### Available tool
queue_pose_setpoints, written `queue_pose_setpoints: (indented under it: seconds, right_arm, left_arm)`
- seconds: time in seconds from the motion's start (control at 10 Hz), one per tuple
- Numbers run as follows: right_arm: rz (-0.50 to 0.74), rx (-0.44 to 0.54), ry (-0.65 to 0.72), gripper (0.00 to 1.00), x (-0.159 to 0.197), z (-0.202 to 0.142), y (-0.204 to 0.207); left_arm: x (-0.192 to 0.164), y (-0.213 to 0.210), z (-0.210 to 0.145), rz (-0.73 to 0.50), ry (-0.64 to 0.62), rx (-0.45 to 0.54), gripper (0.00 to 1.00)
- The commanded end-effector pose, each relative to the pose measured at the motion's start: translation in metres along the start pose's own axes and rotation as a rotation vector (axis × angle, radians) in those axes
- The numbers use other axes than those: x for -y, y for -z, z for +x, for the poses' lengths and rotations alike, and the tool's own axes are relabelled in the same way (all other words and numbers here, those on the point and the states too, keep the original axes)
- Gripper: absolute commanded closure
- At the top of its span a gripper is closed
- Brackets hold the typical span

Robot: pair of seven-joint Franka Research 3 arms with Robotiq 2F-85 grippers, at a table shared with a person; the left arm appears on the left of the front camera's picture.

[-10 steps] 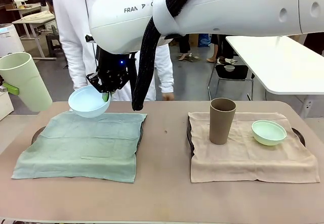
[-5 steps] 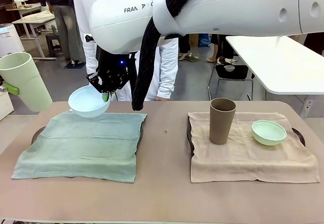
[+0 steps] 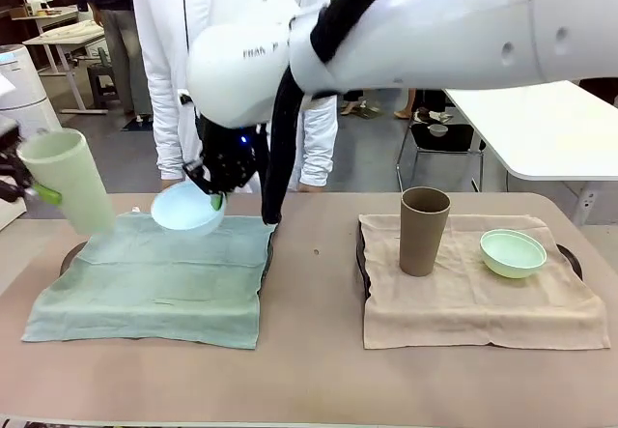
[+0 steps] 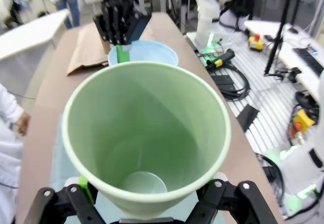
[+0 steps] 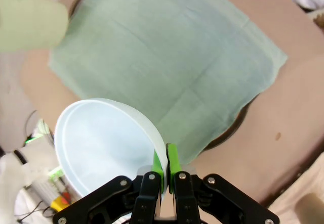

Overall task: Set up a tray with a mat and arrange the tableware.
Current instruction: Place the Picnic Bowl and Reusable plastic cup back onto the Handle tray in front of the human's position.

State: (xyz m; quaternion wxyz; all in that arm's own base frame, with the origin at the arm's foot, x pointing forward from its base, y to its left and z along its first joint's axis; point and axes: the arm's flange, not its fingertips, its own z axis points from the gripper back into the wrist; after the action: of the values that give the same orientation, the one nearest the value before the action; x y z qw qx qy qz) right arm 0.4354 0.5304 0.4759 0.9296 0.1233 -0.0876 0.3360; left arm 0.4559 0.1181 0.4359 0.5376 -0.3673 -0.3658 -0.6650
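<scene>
Both my arms have shifted right since a moment ago. My right gripper (image 3: pixel 216 199), pinched shut on the light blue bowl's (image 3: pixel 186 209) rim, now hangs over the green mat's (image 3: pixel 154 278) 12 o'clock edge. Left gripper (image 3: pixel 39 192) clamps the pale green cup (image 3: pixel 68 179) wide, at the 10 o'clock corner. Placement looks close; mat centre open. Brown cup (image 3: pixel 424 230) and mint bowl (image 3: pixel 513 252) sit on the beige mat (image 3: pixel 463 302).
</scene>
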Motion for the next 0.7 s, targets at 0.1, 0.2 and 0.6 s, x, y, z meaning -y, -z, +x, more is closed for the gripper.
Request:
queue_pose_setpoints:
  seconds: [0.1,0.2,0.6]
  right_arm:
    - [-0.065,0.004,-0.008,0.95,0.033,0.015,0.043]
    - [-0.063,-0.006,-0.004,0.95,0.042,0.016,0.058]
    - [0.001,0.000,-0.006,0.95,0.061,0.018,0.096]
  left_arm:
    - [-0.018,0.038,-0.044,-0.059,-0.023,-0.015,0.12]
    - [-0.023,0.045,-0.057,-0.068,-0.030,-0.029,0.12]
    - [-0.043,0.057,-0.089,-0.076,0.016,0.003,0.12]
